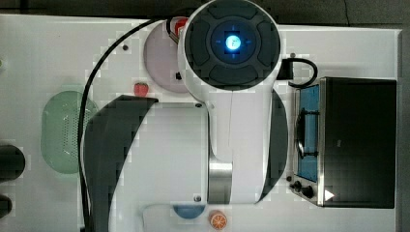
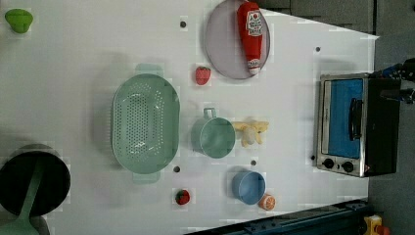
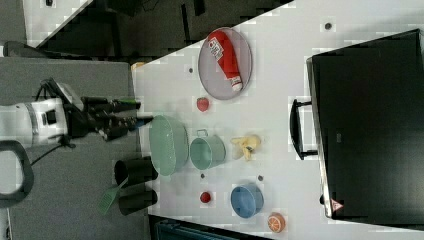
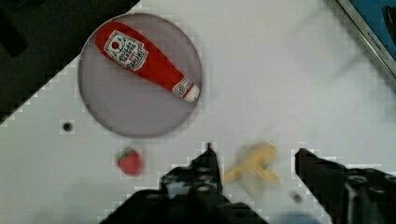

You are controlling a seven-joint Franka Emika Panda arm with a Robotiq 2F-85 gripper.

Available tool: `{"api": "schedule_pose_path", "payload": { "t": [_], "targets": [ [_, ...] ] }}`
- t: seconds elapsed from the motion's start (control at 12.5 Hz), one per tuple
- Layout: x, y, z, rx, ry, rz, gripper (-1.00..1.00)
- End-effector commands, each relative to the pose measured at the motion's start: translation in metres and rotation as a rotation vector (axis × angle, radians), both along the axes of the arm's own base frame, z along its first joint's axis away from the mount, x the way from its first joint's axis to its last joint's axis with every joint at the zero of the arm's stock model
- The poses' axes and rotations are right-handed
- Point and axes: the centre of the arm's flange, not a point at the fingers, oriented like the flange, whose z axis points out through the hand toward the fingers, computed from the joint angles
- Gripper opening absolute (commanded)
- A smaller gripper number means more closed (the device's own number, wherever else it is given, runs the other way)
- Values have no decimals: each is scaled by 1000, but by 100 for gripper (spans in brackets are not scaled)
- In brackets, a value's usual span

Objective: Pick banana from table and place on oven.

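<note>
The banana (image 2: 251, 133) is a pale yellow curved piece lying on the white table (image 2: 73, 73), between the green cup (image 2: 214, 137) and the oven (image 2: 357, 125). It also shows in the right view as the banana (image 3: 246, 145). The oven (image 3: 370, 130) has a black top, a blue glass door and a bar handle. My gripper (image 3: 142, 112) hangs high above the table, open, with nothing in it. In the wrist view the banana (image 4: 254, 163) lies on the table below, between the two spread dark fingers (image 4: 205, 168).
A green colander (image 2: 145, 123) sits beside the cup. A grey plate (image 2: 220, 44) carries a ketchup bottle (image 2: 252, 34). Two strawberries (image 2: 202, 75), (image 2: 182, 197), a blue bowl (image 2: 248, 187) and an orange slice (image 2: 267, 201) lie around. My arm (image 1: 232, 72) covers the table's middle in the top view.
</note>
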Motion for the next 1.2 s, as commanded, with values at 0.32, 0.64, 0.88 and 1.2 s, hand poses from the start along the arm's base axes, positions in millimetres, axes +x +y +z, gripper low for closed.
{"api": "schedule_pose_path", "payload": {
  "t": [0.32, 0.64, 0.88, 1.2],
  "targets": [
    [-182, -41, 75, 0, 18, -157, 100],
    [-165, -29, 39, -14, 71, -131, 100],
    [-135, -16, -13, -27, 76, -104, 100],
    [-96, -8, -99, -32, 75, -82, 100]
  ]
}}
